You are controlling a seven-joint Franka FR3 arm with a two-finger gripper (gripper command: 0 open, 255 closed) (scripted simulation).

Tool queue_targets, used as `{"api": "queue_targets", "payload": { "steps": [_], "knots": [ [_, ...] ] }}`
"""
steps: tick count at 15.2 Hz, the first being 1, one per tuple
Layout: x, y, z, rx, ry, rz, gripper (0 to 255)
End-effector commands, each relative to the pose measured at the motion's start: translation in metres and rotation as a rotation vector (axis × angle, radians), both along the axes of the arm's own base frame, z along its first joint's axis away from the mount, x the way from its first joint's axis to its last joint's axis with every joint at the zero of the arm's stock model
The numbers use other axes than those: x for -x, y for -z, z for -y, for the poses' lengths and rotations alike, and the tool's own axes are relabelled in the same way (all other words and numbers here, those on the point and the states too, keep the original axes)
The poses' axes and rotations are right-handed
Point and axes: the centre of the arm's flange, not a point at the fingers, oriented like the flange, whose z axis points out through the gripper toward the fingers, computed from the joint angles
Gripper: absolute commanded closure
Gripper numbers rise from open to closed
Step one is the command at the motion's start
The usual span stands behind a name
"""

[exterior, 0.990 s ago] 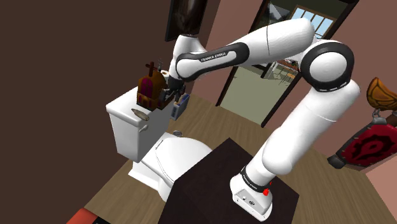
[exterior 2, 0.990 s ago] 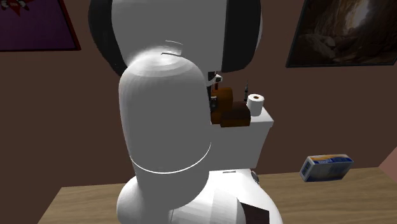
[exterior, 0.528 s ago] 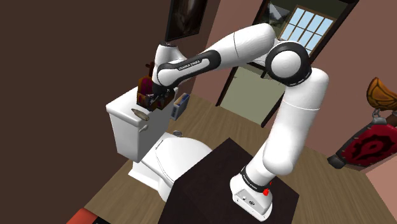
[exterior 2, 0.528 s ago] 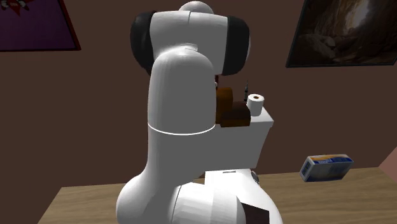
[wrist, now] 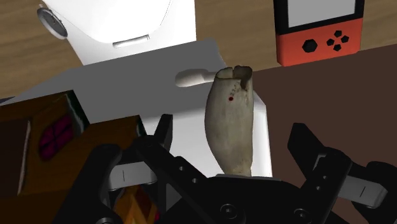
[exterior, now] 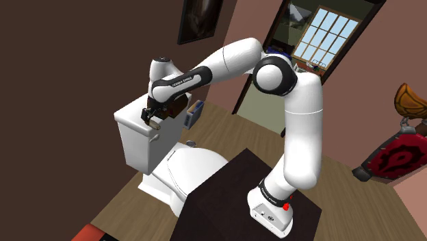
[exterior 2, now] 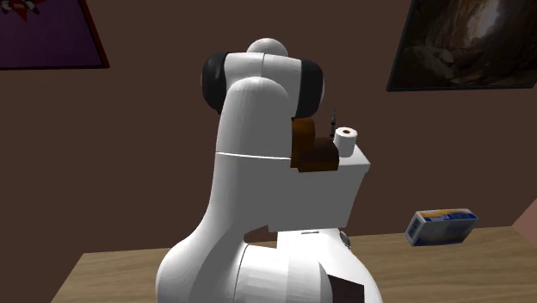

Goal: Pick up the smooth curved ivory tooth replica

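The ivory tooth [wrist: 231, 124], a smooth curved piece with a dark ragged root end, lies on the white toilet tank lid [wrist: 127, 89]. My gripper [wrist: 232, 130] hovers right over it, open. Its black fingers [wrist: 163, 135] stand apart on either side of the tooth without touching it. In the shoulder view the gripper [exterior: 150, 115] hangs just above the tank [exterior: 133, 140], with the tooth [exterior: 157, 126] peeking out beneath it. In the second exterior view the arm hides the tooth.
A brown chest-like object [exterior: 176, 109] [exterior 2: 311, 153] stands on the tank right beside the gripper. A toilet paper roll [exterior 2: 346, 140] sits at the tank's end. A blue box [exterior 2: 441, 225] and a red handheld console [wrist: 318, 28] lie on the floor.
The arm swung toward the shoulder view's left and stretched out. The gripper moved from beside the brown object down over the tooth.
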Motion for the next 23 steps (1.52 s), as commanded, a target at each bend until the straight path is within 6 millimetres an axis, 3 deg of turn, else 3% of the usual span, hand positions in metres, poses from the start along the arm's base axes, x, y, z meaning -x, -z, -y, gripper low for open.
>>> {"api": "queue_targets", "payload": {
  "steps": [1,6,8,9,18,23],
  "knots": [
    [-0.003,0.009,-0.002,0.001,-0.001,0.001,0],
    [-0.003,0.039,-0.002,0.001,-0.001,0.001,0],
    [-0.003,0.039,-0.002,0.001,-0.001,0.001,0],
    [-0.003,0.039,-0.002,0.001,-0.001,0.001,255],
    [-0.003,0.039,-0.002,0.001,-0.001,0.001,255],
    [-0.003,0.012,-0.002,0.001,-0.001,0.001,255]
  ]
}}
